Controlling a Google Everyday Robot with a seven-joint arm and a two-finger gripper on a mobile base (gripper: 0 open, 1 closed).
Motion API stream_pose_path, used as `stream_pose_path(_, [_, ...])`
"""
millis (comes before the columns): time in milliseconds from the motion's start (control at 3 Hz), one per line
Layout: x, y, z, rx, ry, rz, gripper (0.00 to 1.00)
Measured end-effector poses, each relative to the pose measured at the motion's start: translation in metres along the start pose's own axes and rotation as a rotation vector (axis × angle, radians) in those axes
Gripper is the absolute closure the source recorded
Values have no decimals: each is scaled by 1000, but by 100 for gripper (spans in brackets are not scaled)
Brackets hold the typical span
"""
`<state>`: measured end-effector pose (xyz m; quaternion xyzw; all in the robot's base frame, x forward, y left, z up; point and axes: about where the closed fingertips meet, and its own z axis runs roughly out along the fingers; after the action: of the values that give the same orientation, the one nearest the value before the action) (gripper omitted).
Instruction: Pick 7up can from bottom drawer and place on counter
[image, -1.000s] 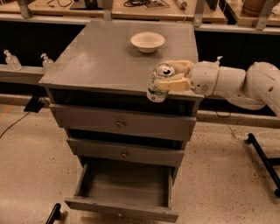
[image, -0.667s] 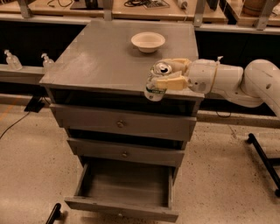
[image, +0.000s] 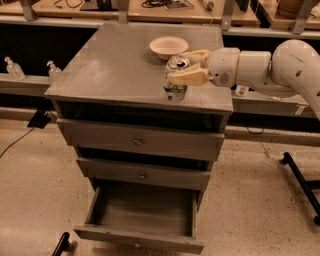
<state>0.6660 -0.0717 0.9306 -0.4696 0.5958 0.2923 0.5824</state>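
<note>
The 7up can (image: 175, 78), silver lid up and pale body with green print, is upright over the front right part of the grey counter (image: 115, 65); I cannot tell whether its base touches the slab. My gripper (image: 186, 68) comes in from the right on a white arm and is shut on the 7up can, one cream finger (image: 191, 77) in front of it and one behind. The bottom drawer (image: 142, 212) is pulled out below, its grey floor bare.
A pale bowl (image: 168, 47) stands on the counter just behind the can. Two drawer fronts with round knobs (image: 137, 142) are shut. Clear bottles (image: 14, 69) stand on a ledge at left. A black stand leg (image: 300, 180) is at right.
The arm has carried the can a little further left and inward over the counter's front right part. The drawer and bowl have not moved.
</note>
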Motion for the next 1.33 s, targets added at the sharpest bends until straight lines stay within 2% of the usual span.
stream_pose_path(667, [33, -47, -20, 162, 193, 81, 100])
stream_pose_path(1000, [34, -47, -19, 161, 195, 87, 82])
stream_pose_path(1333, [34, -45, -16, 156, 194, 87, 53])
